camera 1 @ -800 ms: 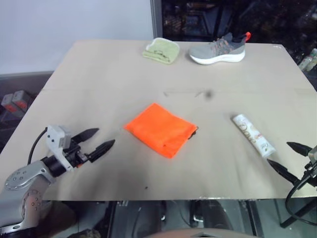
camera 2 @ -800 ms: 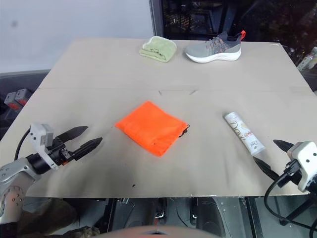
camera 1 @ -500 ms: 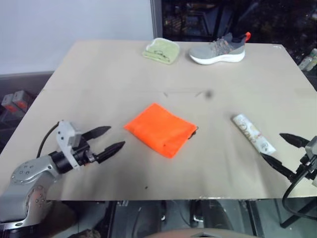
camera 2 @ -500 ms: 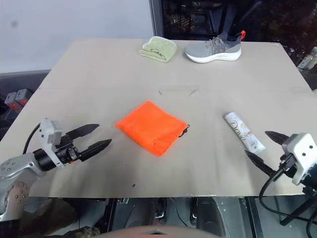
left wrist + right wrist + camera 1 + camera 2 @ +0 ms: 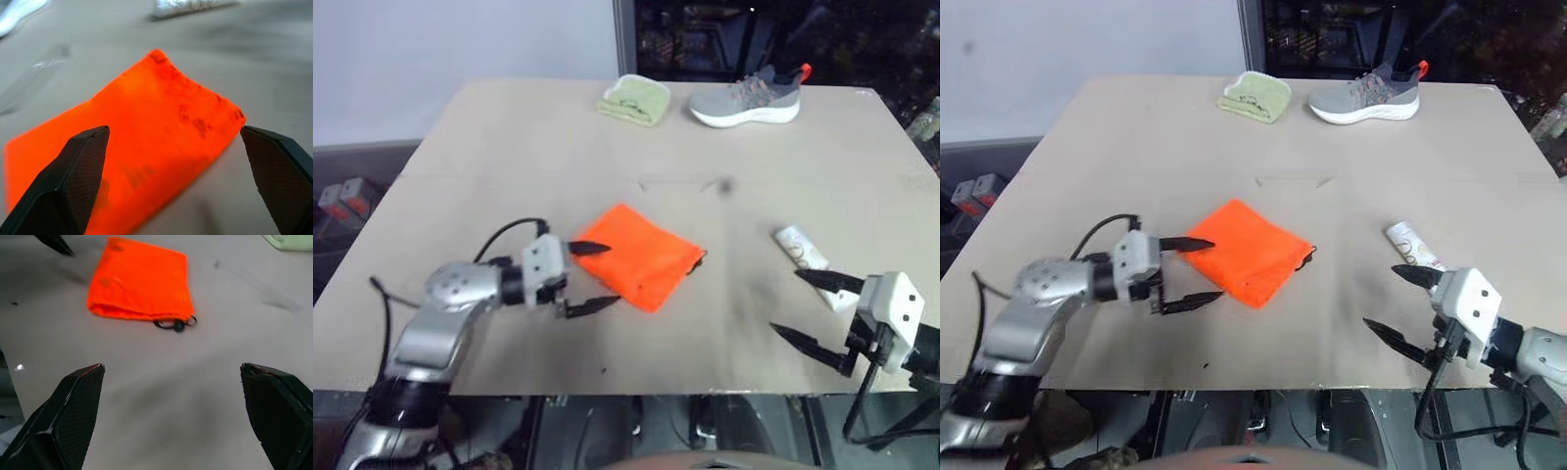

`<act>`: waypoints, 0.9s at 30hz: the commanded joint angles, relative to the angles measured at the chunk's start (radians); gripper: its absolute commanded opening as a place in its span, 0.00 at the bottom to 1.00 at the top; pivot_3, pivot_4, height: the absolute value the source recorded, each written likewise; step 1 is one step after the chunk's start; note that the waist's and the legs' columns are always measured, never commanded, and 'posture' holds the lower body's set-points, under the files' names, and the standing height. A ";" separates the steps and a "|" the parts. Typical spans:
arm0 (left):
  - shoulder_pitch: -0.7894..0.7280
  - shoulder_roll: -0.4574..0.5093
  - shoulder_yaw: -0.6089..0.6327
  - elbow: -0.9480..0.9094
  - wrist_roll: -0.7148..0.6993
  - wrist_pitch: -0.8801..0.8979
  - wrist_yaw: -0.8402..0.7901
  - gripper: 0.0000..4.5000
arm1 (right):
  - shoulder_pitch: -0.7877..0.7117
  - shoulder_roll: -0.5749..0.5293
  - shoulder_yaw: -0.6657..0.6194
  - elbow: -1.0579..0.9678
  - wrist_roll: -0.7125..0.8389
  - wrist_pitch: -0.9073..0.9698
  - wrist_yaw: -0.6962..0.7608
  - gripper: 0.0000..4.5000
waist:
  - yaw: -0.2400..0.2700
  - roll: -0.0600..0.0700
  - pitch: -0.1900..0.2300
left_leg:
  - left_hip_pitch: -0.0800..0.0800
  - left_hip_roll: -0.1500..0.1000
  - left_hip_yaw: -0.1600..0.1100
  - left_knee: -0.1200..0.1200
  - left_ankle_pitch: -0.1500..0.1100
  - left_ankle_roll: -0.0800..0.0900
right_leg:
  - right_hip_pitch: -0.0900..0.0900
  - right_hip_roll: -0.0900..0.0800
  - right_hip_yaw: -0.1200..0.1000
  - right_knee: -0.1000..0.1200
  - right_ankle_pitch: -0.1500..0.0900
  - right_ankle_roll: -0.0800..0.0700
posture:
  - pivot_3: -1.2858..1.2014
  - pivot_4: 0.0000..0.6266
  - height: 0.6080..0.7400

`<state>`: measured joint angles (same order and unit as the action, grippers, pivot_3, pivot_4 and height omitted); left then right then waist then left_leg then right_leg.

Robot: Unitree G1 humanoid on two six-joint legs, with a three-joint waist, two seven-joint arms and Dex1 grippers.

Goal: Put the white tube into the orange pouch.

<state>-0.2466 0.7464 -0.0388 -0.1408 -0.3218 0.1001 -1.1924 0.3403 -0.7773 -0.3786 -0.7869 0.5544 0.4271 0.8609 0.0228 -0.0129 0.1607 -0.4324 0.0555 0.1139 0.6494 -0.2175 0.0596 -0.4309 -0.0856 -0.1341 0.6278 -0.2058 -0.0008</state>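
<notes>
1. The left gripper (image 5: pixel 586 277) is held wide open and empty at the near left corner of the orange pouch (image 5: pixel 636 254).
2. The right gripper (image 5: pixel 813 308) is spread open, empty, just before the white tube (image 5: pixel 800 247), which is laid flat on the table (image 5: pixel 529 147).

Left tool (image 5: pixel 584 277) and right tool (image 5: pixel 816 308) agape.

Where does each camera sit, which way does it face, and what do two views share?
Eye views: on the head, looking down at the table; both arms show, left gripper open at the pouch, right gripper open beside the tube.
Left wrist view: along its fingers toward the pouch.
Right wrist view: along its fingers across the table.
Shared: the pouch.
</notes>
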 commanded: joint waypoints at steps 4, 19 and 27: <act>-0.262 -0.078 -0.212 0.284 0.136 -0.159 -0.170 0.99 | -0.054 0.000 0.042 -0.121 0.021 0.074 -0.111 1.00 | 0.004 0.000 0.000 | 0.000 0.000 0.000 0.000 0.002 0.005 | 0.001 0.006 0.001 0.000 0.001 0.001 | 0.52 0.24 1.00; -0.518 -0.214 -0.215 0.664 0.078 -0.301 -0.400 0.00 | -0.010 0.043 0.027 -0.192 0.021 0.135 -0.247 1.00 | 0.014 -0.002 -0.001 | -0.001 0.000 0.000 0.005 0.002 0.007 | 0.002 0.006 0.000 0.002 0.001 0.001 | 0.52 0.24 1.00; -0.491 -0.195 -0.078 0.553 -0.070 -0.100 -0.379 0.00 | 0.009 0.044 0.060 -0.135 -0.104 0.254 -0.387 1.00 | 0.011 -0.002 -0.001 | -0.001 0.001 -0.001 0.006 0.002 0.007 | 0.002 0.006 0.002 0.005 0.002 0.004 | 0.52 0.24 1.00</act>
<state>-0.7402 0.5395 -0.1535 0.4696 -0.3554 -0.0449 -1.5863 0.3621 -0.7265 -0.3205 -0.9270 0.4716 0.6458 0.5056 0.0343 -0.0148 0.1594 -0.4330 0.0560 0.1135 0.6566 -0.2159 0.0663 -0.4289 -0.0792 -0.1325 0.6330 -0.2033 0.0033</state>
